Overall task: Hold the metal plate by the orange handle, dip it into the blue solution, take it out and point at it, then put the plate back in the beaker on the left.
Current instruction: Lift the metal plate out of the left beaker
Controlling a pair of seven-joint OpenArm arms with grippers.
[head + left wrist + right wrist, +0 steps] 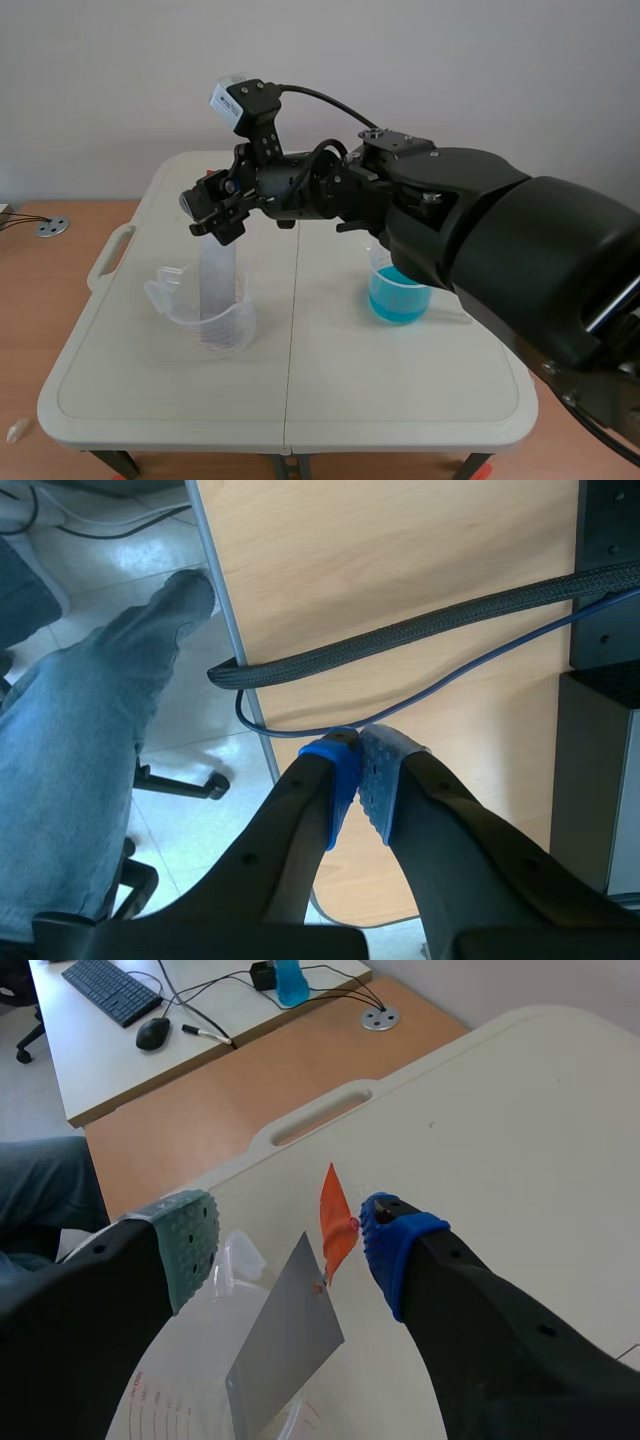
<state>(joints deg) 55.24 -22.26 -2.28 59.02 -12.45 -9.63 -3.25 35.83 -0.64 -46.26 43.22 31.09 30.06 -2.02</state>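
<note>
- Metal plate (285, 1345): thin, stiff, judged light and slippery.
- Orange handle (336, 1222): judged the hold point.
- Right gripper (292, 1245): half open, closing around handle, nothing held.

Arm: thick black right arm (480, 230), stretched past the middle — gripper (218, 222) above the left beaker
Left beaker: clear plastic spouted beaker (190, 318); pale flat metal plate (216, 285) upright in it
Right beaker: small clear beaker of blue solution (398, 297), partly behind the arm
Table: cream plastic folding table (330, 400)
</note>
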